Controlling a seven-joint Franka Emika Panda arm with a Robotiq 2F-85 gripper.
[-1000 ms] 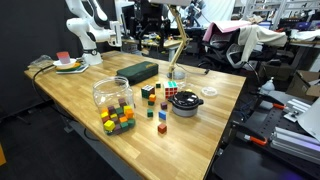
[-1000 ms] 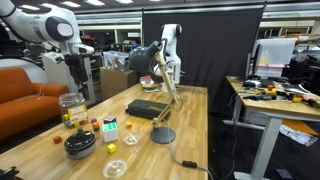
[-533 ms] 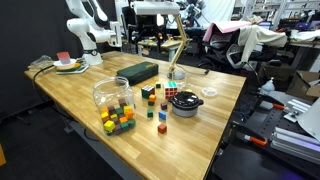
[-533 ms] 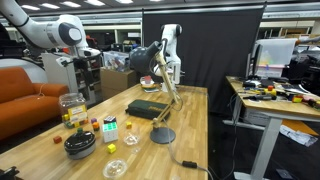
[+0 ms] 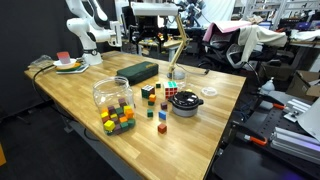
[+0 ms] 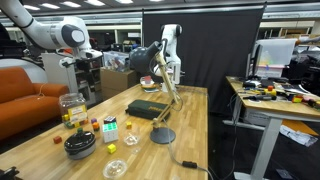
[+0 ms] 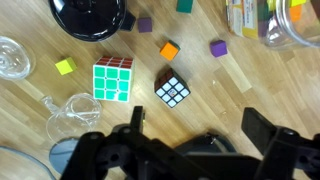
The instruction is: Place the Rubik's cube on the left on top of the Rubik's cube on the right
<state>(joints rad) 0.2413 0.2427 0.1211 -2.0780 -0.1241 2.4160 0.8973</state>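
In the wrist view two Rubik's cubes lie side by side on the wooden table (image 7: pixel 250 85). The bigger one, green and white on top (image 7: pixel 113 79), is on the left. A smaller black-edged cube (image 7: pixel 172 91) sits just to its right. My gripper (image 7: pixel 200 135) is open and empty, high above the table, with both cubes beyond its fingertips. In an exterior view the bigger cube (image 5: pixel 170 89) and the smaller cube (image 5: pixel 148 92) sit mid-table. The bigger cube also shows in an exterior view (image 6: pixel 110 128). The gripper (image 6: pixel 86 60) hangs well above the table.
A black bowl (image 5: pixel 186 103) stands next to the cubes, and a glass jar (image 5: pixel 112 94) with small coloured blocks (image 5: pixel 118 121) around it. A desk lamp (image 6: pixel 162 134) and a dark box (image 5: pixel 138 71) stand further back. A clear cup (image 7: pixel 70 110) and a glass dish (image 7: pixel 12 56) lie near the bigger cube.
The arm has moved only slightly above the table. The cubes and other objects have not moved.
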